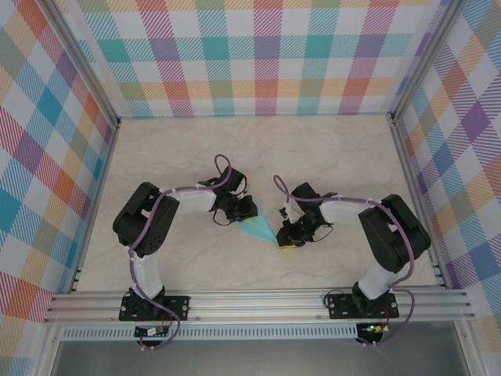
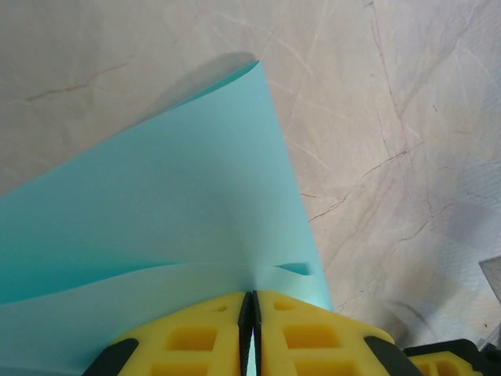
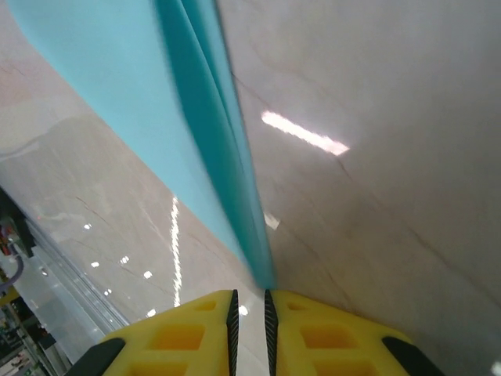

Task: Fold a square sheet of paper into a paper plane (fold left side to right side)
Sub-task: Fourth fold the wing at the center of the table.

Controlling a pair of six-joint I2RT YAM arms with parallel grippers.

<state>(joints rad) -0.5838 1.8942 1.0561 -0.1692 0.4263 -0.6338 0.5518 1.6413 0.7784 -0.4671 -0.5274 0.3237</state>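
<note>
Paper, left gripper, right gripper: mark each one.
paper [image 2: 172,204], left wrist view, middle of its upper flap.
left gripper [image 2: 250,304], left wrist view, seam between its yellow fingertips.
right gripper [image 3: 250,301], right wrist view, gap between its yellow fingertips.

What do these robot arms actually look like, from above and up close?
The left arm and right arm have chunky black joints linked by white segments, with purple cables looping along them. The left gripper and right gripper have yellow fingers with rectangular recesses.
</note>
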